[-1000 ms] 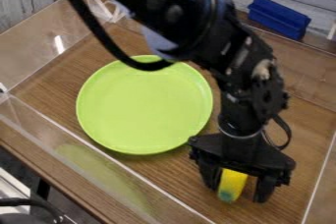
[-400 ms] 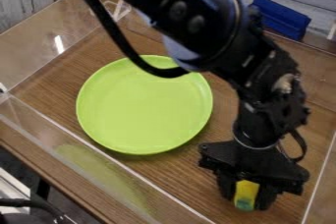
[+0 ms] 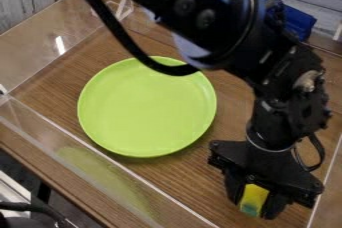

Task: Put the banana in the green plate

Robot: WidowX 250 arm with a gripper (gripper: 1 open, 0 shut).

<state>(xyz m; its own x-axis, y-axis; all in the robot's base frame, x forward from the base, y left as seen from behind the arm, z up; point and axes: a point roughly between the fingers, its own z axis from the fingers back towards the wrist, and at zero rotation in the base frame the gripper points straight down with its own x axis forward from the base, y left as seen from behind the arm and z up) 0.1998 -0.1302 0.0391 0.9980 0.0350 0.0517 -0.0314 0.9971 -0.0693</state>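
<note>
Green plate (image 3: 144, 108): flat lime green all over, no pattern, rim the same shade, a few pale glare spots.

Banana (image 3: 253, 196): I see yellow with a dark greenish tip at the near end, the rest masked by the black jaws.

Gripper (image 3: 258, 196) and arm (image 3: 234, 42): I read both as black, glossy in places, with black cables.

Surface (image 3: 94, 187): brown wood grain, streaks running diagonally.

Clear walls (image 3: 40, 137) around it, colourless with whitish reflections.

Far right: a blue box (image 3: 297, 19).
</note>
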